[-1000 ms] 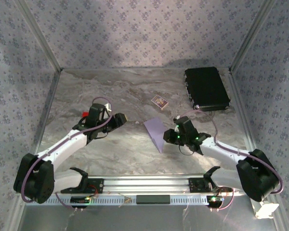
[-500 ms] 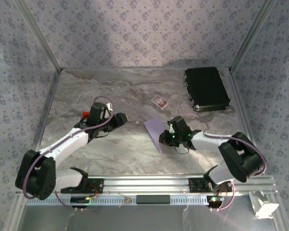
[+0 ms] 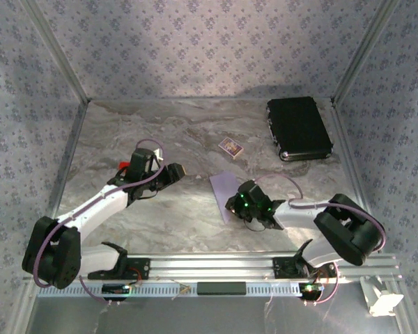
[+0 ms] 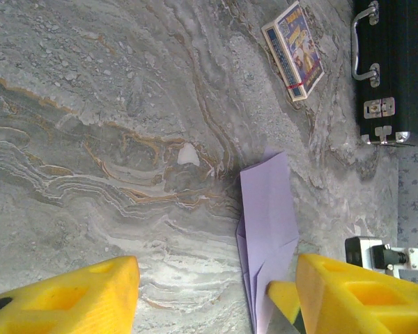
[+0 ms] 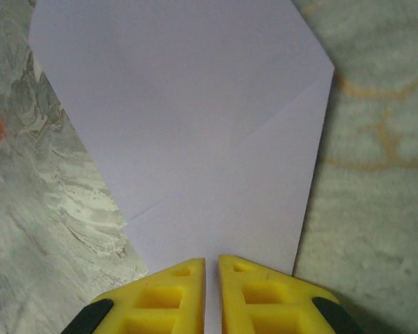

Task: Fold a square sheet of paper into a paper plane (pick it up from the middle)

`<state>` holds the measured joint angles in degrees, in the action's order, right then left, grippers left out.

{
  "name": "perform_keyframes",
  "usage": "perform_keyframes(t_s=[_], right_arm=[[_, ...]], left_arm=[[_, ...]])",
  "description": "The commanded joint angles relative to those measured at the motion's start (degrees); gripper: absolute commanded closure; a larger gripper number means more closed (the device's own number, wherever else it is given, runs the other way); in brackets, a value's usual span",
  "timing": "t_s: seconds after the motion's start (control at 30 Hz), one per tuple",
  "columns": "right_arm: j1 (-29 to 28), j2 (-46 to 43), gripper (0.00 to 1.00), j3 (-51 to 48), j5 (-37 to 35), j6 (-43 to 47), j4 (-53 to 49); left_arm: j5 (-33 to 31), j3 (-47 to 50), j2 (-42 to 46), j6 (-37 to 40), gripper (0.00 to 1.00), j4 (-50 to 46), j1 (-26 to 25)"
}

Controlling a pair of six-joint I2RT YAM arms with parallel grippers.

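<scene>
Paper plane (image 3: 223,186): partly folded, flat on the counter (image 3: 174,129), right of centre
Long axis: runs from near to far, leaning slightly left; the narrow end is nearest the arm bases, the wide end farthest
Right jaws (image 5: 211,266): closed almost together at the narrow end, the paper spreading straight ahead of them; pinching or only pressing, I cannot tell
Left jaws (image 4: 212,282): open, holding nothing, well apart to the paper's left and facing it
Nearer arm: right, already on the paper
Coming move, as I judge: turns on the right jaws keeping to the centre crease
Counts: one lilac paper, one patterned card (image 3: 230,147), one black case (image 3: 299,129), two arms
</scene>
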<state>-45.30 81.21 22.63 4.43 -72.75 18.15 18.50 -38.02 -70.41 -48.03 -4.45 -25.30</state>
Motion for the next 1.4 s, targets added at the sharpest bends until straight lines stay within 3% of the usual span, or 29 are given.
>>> perform_keyframes(t_s=[0.0,0.1,0.33,0.6,0.73,0.87,1.03,1.23,1.37], right_arm=[[-0.67,-1.05,0.85,-2.43,-4.14,-7.59,4.43],[0.19,-3.6,0.83,-0.64,-2.94,-2.86,2.26],[2.96,-5.99,0.82,8.65,-1.39,16.8,-18.0],[8.38,-0.82,0.84,9.51,14.2,26.7,-13.04],[9.22,4.41,0.87,11.88,16.46,28.04,-14.6],[9.12,7.51,0.87,11.76,15.89,24.25,-13.14],[7.96,9.98,0.9,8.92,9.2,8.62,-11.43],[2.83,10.37,0.89,3.74,-0.29,-6.56,-1.0],[-0.4,10.75,0.9,3.95,-2.22,-11.48,3.65]], left_arm=[[0.93,-1.27,0.01,0.13,0.39,-0.02,-0.41],[0.92,-0.93,0.43,0.14,0.39,-0.12,-0.44],[1.06,-0.86,0.39,0.12,0.39,0.05,-0.45],[2.17,-0.92,0.1,0.22,0.39,0.31,-0.45],[3.49,-1.24,-0.72,0.44,0.39,1.1,-0.53],[4.34,-1.71,-1.38,0.82,0.39,1.2,-0.85],[4.18,-1.53,-1.9,0.71,0.39,1.35,-0.98],[4.84,-1.42,-2.75,0.38,0.38,2.09,-0.98],[5.36,-1.53,-3.21,0.39,0.39,2.51,-1.02]])
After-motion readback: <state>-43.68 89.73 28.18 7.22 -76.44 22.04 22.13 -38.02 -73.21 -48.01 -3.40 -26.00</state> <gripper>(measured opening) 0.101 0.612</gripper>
